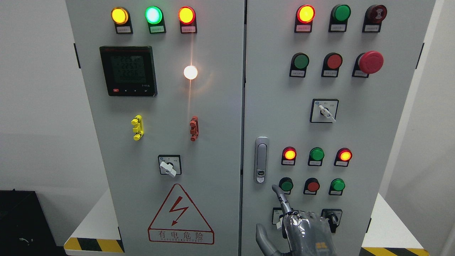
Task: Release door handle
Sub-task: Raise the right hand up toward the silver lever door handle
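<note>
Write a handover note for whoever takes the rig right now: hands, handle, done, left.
Right hand: low in front of the right door, index finger extended, other fingers curled, holding nothing.
Left hand: not in view.
Door handle: lies flush in its recess on the right door, above and left of the fingertip, untouched. Both doors look closed.
Done: nothing on the handle yet.
Left: probably reach up and work the handle.

From here the one sign I can read plainly is the red triangular warning sticker (181, 214) low on the left cabinet door (160, 149) — a lightning bolt above the characters 有电危险, with a line of small Latin print beneath that is too fine to make out. The digital meter (128, 70) higher on that door shows three rows of dim digits — they blur. The small label plates under the lamps and buttons are too tiny to read.
</note>
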Available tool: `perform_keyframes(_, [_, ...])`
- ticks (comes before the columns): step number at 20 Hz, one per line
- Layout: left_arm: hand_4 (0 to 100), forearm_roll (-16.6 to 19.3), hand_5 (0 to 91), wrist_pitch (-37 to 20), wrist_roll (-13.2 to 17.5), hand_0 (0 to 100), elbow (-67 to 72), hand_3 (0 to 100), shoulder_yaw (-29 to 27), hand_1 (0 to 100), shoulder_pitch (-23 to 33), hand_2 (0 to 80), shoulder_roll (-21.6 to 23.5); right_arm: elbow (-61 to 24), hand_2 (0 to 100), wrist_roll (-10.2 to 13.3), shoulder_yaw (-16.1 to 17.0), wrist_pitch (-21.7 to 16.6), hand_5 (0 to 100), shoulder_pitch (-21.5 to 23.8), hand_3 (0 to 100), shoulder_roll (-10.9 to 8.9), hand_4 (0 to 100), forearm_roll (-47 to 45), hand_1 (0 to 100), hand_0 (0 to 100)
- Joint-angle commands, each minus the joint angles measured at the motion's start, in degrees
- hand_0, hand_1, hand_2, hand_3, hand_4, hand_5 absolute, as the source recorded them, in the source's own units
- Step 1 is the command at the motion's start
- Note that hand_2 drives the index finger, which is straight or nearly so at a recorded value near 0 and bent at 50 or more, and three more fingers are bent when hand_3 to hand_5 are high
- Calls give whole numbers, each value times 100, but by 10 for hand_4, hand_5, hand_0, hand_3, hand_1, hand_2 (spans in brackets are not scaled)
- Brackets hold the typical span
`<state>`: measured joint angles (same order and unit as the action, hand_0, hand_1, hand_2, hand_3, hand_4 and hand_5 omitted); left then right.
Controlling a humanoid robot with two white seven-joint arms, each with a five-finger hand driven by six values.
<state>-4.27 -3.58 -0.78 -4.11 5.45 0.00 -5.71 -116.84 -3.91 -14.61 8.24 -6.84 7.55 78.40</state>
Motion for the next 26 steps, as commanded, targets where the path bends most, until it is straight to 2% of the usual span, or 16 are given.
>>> perform_keyframes(1, [0,-4,0,-2,-1,120,-2,0,0,556,97,0,0,390,0,101,-657,134,941,-212,910,10,898,518,200,526])
perform_keyframes(7, [0,-4,0,-2,-1,120,-2,0,0,556,97,0,0,715,0,136,-798,397,939,-379,902,10,893,685,190,524])
perform_keyframes(12, [0,-4,0,-2,-1,120,-2,0,0,556,97,0,0,935,0,347,-816,451,946,-459,909,10,913,817,181,518])
perform_keyframes(16, [0,-4,0,-2,-1,120,-2,0,0,556,97,0,0,1005,0,347,-851,486,955,-511,912,10,915,896,179,515])
perform_keyframes(20, [0,5,0,-2,-1,120,-2,0,0,556,97,0,0,1049,0,339,-842,881,960,-546,913,10,917,914,178,513])
perform_keyframes(26, [0,5,0,-2,-1,120,7,0,0,556,97,0,0,1093,0,339,-789,890,960,-686,913,10,918,914,176,512])
